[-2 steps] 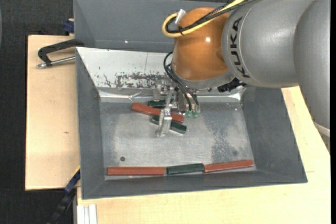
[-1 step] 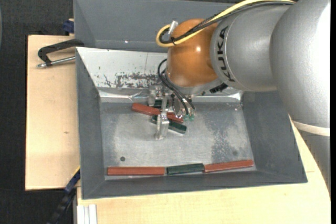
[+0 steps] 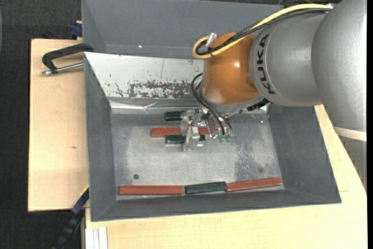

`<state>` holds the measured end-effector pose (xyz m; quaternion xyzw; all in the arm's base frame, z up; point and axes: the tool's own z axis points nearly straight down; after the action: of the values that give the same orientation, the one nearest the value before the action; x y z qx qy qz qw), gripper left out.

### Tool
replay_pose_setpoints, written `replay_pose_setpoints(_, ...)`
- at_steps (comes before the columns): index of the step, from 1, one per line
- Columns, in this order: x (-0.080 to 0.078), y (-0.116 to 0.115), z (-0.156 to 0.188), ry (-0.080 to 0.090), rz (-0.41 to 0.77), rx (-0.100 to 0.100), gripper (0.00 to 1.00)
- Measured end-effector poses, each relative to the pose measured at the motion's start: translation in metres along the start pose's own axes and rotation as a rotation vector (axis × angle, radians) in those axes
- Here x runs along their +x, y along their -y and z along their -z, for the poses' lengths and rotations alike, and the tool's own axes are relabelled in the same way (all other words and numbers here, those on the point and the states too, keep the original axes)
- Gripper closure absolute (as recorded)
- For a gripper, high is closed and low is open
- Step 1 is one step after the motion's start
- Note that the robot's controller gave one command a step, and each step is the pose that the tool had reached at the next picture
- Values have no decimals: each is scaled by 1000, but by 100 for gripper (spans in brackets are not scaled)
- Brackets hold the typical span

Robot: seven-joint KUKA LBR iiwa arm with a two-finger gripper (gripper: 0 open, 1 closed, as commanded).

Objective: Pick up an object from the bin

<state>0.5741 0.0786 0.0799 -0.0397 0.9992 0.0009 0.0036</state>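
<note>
Red bar [image 3: 159, 132] runs out from under our tool [image 3: 196, 131] to its left, flanked by one green bar [image 3: 173, 116] just beyond it and another just nearer. We cannot tell how far the tool is open, or whether it grips anything. Crowded so, it could snag two bars or slip off. We count three red bars and three green; the other three lie well apart from the tool.
</note>
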Motion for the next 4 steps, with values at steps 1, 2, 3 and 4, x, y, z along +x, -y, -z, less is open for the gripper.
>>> replay_pose_setpoints(1,0,0,0,0,0,0,100)
replay_pose_setpoints(2,2,8,37,-10,27,-1,100)
replay_pose_setpoints(3,-10,-24,142,1,-27,-1,0)
replay_pose_setpoints(4,-9,-24,141,-1,-28,0,0)
